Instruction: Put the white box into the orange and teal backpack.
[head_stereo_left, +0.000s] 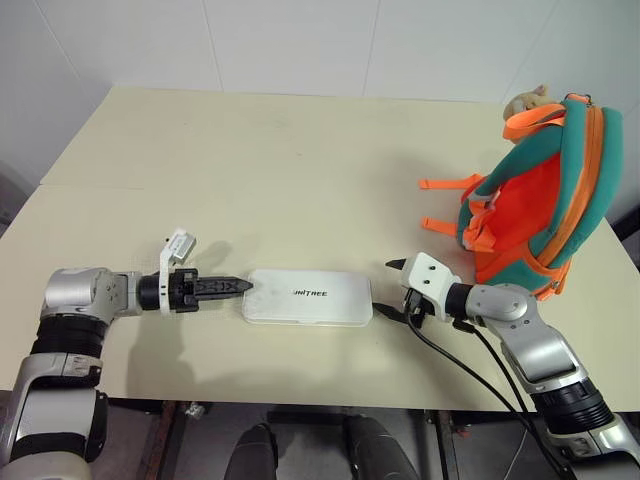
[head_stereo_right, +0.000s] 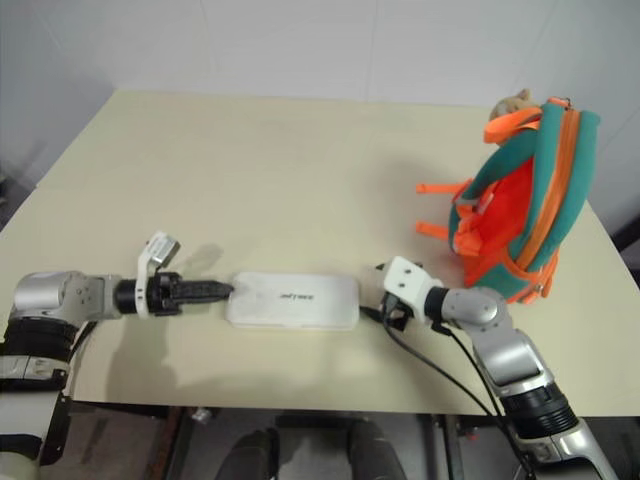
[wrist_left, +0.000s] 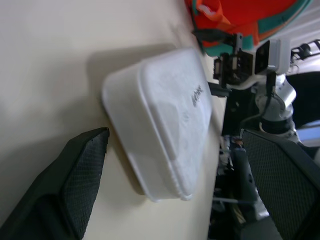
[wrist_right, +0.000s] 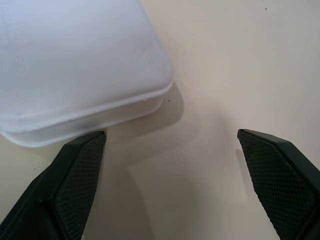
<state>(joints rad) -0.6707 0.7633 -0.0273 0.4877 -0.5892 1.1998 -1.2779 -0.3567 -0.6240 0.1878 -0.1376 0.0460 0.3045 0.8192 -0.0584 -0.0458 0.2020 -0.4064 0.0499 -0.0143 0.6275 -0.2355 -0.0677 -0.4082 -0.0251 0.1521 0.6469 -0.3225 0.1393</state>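
The white box (head_stereo_left: 306, 296) lies flat near the table's (head_stereo_left: 250, 150) front edge, between the left gripper (head_stereo_left: 232, 287) and right gripper (head_stereo_left: 390, 288), both spread wide and holding nothing, while the orange and teal backpack (head_stereo_left: 540, 190) stands near the right edge.

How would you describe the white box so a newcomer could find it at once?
On the cream table, look at the near edge, between the two grippers: the left gripper at one short end, the right gripper by the other. The white box lies flat there, a rounded case with small dark lettering, unlike the upright orange and teal backpack.
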